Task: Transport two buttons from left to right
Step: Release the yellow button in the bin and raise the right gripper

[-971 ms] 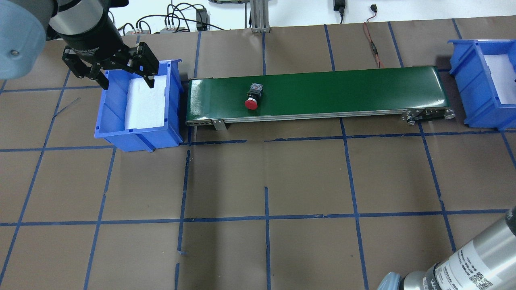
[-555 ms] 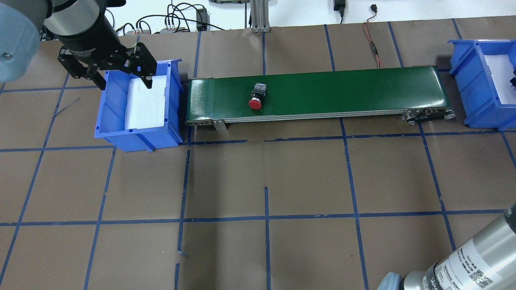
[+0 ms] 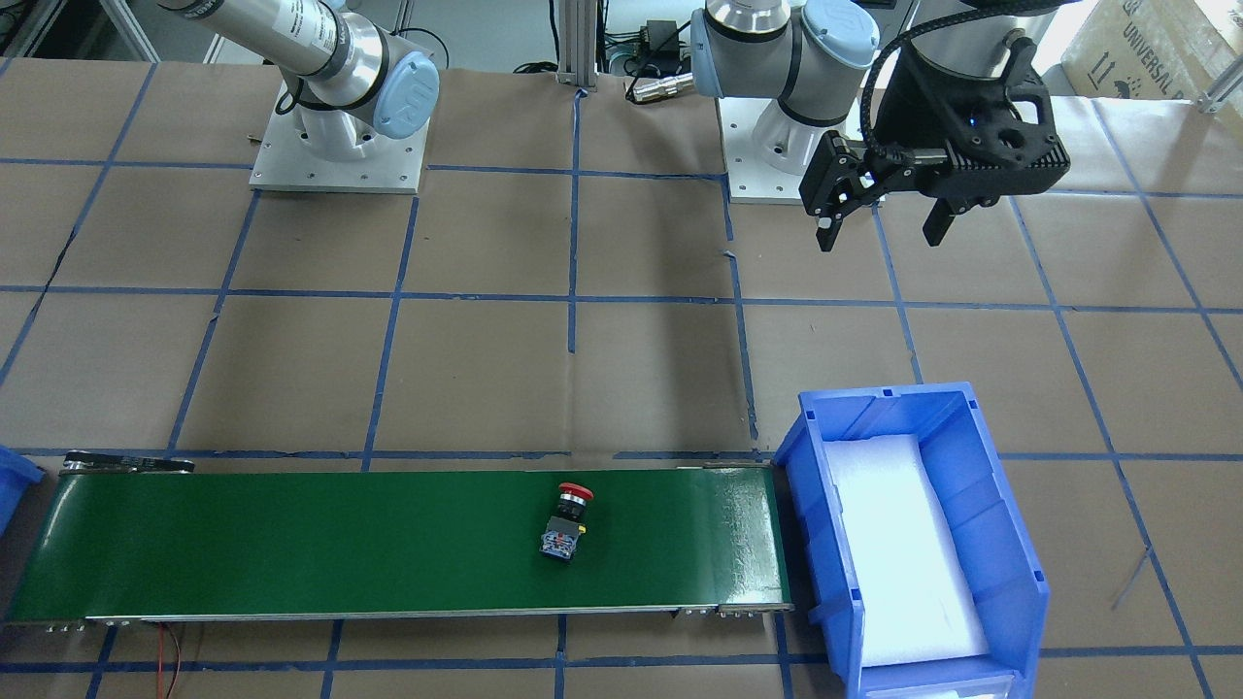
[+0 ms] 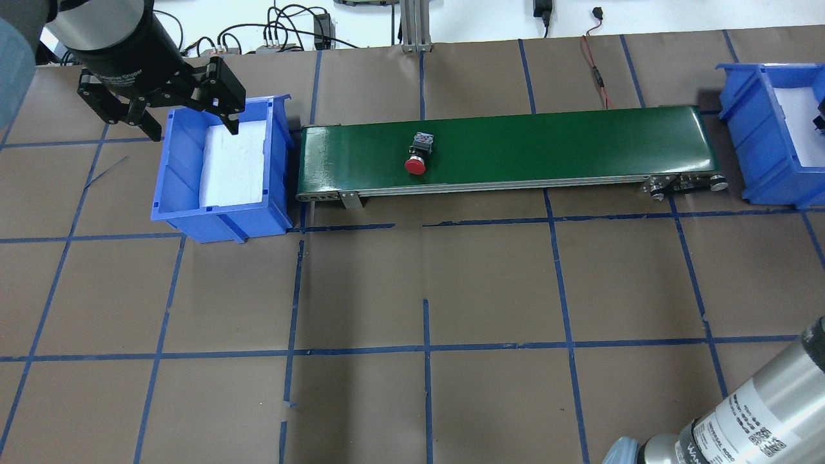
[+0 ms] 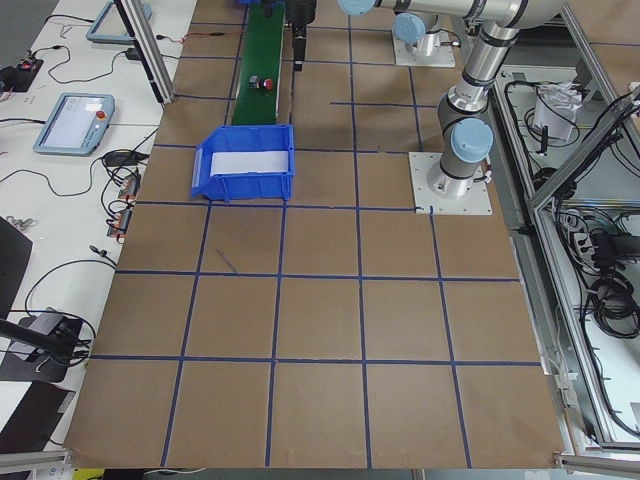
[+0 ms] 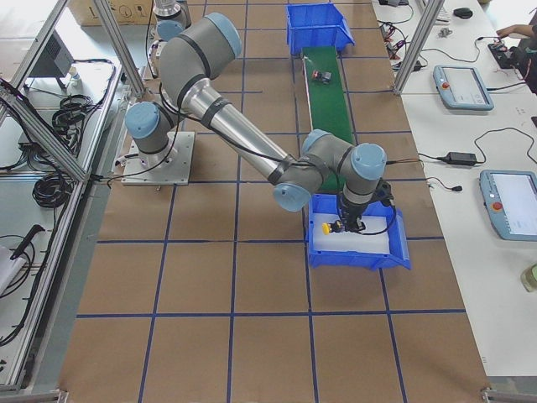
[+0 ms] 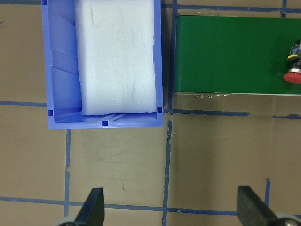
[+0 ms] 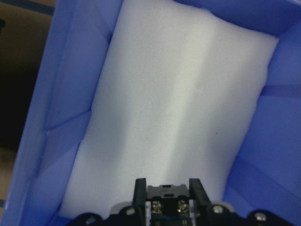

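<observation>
The red button (image 4: pixel 417 158) lies on its side on the green conveyor belt (image 4: pixel 548 142), left of the middle; it also shows in the front view (image 3: pixel 566 521) and at the right edge of the left wrist view (image 7: pixel 292 70). My left gripper (image 4: pixel 193 132) is open and empty, high near the left blue bin (image 4: pixel 180 193). My right gripper (image 8: pixel 167 195) is shut on the yellow button (image 6: pixel 326 227), held over the white foam of the right blue bin (image 6: pixel 361 256). Only its contact block (image 8: pixel 167 206) shows in the right wrist view.
The left bin (image 3: pixel 1010 544) holds only white foam and touches the belt's left end. The right bin (image 4: pixel 754 142) stands just past the belt's right end. A red-black cable (image 4: pixel 596 71) lies behind the belt. Blue tape lines grid the brown table.
The red button has moved to the right along the belt. My left gripper has risen a little, still open. A dark part now shows over the right bin at the view's edge.
</observation>
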{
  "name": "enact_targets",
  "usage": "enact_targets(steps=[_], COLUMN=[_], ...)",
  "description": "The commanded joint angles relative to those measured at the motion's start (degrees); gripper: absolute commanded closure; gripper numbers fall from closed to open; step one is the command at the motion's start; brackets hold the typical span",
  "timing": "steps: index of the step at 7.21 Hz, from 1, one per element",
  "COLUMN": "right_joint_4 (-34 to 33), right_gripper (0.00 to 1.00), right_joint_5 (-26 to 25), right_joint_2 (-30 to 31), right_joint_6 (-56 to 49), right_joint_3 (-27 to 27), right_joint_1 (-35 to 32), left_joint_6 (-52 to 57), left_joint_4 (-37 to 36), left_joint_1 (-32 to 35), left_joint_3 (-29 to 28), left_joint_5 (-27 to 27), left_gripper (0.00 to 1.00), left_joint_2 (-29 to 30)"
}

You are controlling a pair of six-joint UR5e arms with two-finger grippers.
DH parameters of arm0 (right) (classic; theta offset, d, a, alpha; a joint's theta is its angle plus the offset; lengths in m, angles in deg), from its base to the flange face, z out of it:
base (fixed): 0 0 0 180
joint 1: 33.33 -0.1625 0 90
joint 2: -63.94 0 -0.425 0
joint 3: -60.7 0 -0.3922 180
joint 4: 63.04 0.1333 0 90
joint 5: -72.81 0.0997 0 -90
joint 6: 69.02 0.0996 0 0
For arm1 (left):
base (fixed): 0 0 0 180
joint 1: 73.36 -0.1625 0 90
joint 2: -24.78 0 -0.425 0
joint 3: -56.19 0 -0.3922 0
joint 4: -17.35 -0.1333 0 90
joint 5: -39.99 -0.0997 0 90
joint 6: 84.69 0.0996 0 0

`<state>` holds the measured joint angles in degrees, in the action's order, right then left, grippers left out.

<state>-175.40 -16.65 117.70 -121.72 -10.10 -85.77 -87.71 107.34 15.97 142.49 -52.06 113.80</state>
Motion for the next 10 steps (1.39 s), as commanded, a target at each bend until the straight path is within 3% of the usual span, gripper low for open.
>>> enact_targets(steps=[1, 7, 8, 9, 10], right_joint_4=[-2.8, -5.4, -5.4, -5.4, -5.3], right_gripper=[0.91, 0.91, 0.86, 0.50, 0.32], right_joint_5=[1.7, 1.9, 1.9, 2.1, 3.2], right_joint_2=[-2.1, -6.4, -6.4, -6.5, -6.3], right_joint_6=[-0.1, 0.0, 0.0, 0.1, 0.0], right_joint_3=[1.0, 0.1, -0.2, -0.3, -0.3], right_joint_1=[-0.5, -0.7, -0.7, -0.7, -0.7], left_joint_6=[0.4, 0.4, 0.5, 0.5, 0.5], left_joint_4=[-0.3, 1.0, 1.3, 1.4, 1.4], left_joint_1=[0.1, 0.3, 0.4, 0.3, 0.3], left_joint_3=[0.4, 0.0, -0.3, -0.3, -0.1], left_joint_5=[0.2, 0.4, 0.4, 0.2, 0.2], left_gripper=[0.00, 0.00, 0.00, 0.00, 0.00], left_joint_2=[0.2, -0.3, -0.3, -0.2, -0.1])
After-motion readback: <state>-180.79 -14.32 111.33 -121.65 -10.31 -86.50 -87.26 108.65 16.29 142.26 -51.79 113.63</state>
